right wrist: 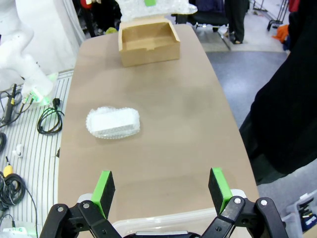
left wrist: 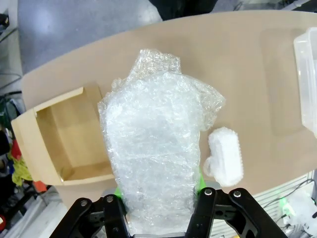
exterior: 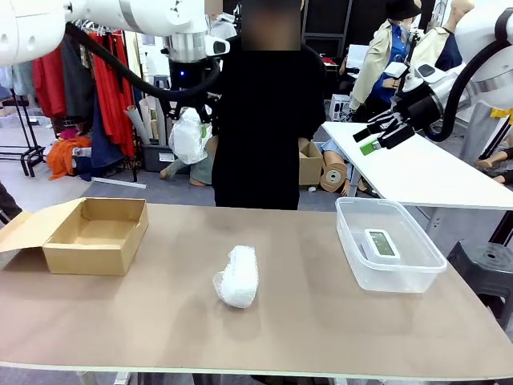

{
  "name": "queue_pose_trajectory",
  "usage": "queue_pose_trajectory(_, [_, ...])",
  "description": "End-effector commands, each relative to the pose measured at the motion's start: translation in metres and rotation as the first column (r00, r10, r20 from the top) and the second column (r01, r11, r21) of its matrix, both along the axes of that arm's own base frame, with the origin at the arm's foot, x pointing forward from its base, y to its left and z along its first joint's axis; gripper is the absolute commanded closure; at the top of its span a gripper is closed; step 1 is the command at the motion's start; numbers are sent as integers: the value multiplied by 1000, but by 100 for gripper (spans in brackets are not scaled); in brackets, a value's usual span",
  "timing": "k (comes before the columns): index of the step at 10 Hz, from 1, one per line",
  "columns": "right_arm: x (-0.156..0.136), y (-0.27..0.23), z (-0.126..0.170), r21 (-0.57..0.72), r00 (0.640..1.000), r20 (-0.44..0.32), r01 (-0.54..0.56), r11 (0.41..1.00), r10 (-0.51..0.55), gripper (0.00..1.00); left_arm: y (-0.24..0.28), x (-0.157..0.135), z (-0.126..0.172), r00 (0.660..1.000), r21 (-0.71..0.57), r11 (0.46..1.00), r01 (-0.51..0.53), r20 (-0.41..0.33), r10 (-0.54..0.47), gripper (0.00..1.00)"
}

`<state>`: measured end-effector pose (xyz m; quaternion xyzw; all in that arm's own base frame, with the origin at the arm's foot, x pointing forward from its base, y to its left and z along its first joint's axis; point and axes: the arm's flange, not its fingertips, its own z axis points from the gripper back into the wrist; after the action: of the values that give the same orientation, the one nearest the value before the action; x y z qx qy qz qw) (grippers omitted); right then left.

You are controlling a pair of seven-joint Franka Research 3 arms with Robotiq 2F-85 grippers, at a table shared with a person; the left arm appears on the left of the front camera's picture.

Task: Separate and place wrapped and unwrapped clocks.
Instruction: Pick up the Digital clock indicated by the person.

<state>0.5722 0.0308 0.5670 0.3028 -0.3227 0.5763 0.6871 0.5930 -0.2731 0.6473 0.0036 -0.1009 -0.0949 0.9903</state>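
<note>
The wrapped clock (left wrist: 153, 148) gripped in the left hand (left wrist: 158, 191) covers that hand's pads (left wrist: 118, 192), leaving slivers of green at each side. Its near end runs off the bottom edge, and what the wrap holds cannot be made out. Off to the hand's side, the clear tub (left wrist: 309, 84) is cut by the picture's edge. Under the right hand (right wrist: 161, 191), the bottom edge cuts the tub past its rim, hiding its contents.

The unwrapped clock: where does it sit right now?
Front view: the clock lies inside the clear bin on the right, with the wrapped bundle to its left.
</note>
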Motion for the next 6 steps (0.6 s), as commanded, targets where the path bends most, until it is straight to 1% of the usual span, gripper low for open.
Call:
queue_pose_trajectory(1, [-1,0,1,1,1000,2,0,1000,0,0,-2,8,7,1000,44,999,23,5,-23,100])
queue_pose_trajectory(2, [-1,0,1,1,1000,2,0,1000,0,0,1,3,-4,1000,45,999,0,-18,1,100])
queue_pose_trajectory(3, [-1,0,1,1,1000,2,0,1000,0,0,-3,0,2,1000,9,1000,9,6,-9,100])
queue_pose_trajectory(6, [-1,0,1,1,1000,2,0,1000,0,0,-3,0,2,1000,9,1000,9,6,-9,100])
